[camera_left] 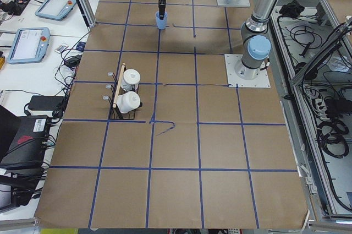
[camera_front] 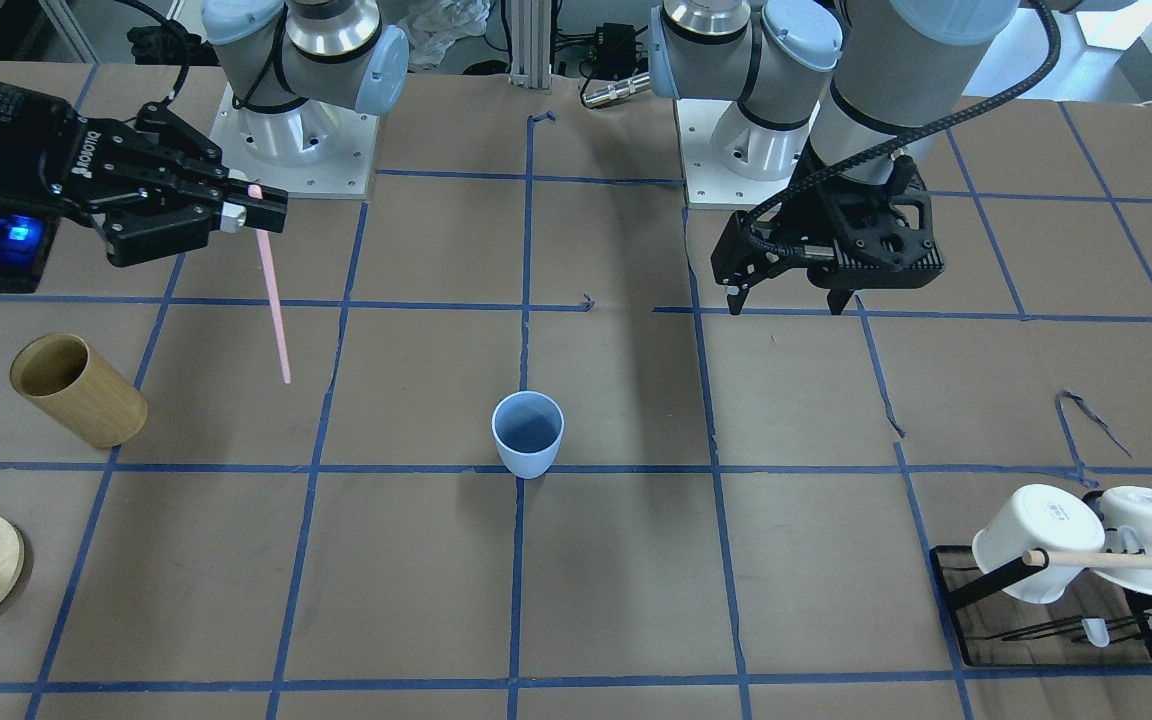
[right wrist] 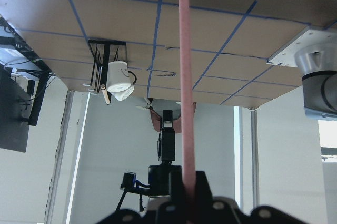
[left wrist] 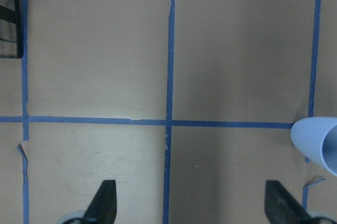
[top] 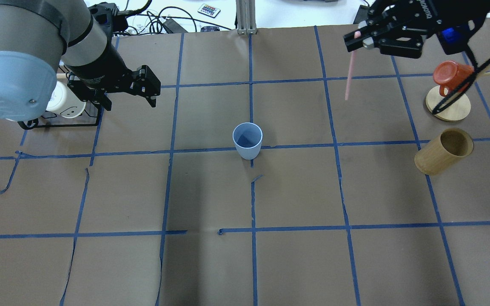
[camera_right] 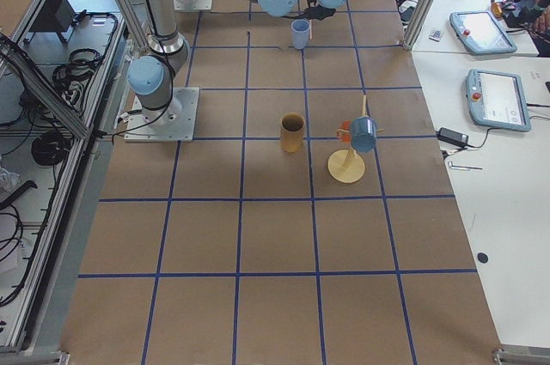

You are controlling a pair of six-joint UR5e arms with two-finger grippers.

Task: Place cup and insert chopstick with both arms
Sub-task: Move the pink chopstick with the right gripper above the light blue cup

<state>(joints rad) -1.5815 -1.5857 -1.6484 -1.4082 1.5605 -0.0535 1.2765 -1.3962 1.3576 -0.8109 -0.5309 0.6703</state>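
Right gripper [camera_front: 261, 210] fingers pinch chopstick [camera_front: 273, 300] at its top end; stick hangs free. Left gripper [camera_front: 788, 303] fingers spread wide, well apart from cup [camera_front: 528, 435].

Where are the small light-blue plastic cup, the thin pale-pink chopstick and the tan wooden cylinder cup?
small light-blue plastic cup [top: 248, 149]: overhead exterior view, outer wall.
thin pale-pink chopstick [camera_front: 273, 300]: exterior front-facing view, middle of shaft.
tan wooden cylinder cup [camera_front: 96, 405]: exterior front-facing view, side wall.

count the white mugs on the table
2. Both are on the black rack at the table's end on the robot's left: one white mug nearer the table's middle, the second mug beside it toward the edge. No others show.
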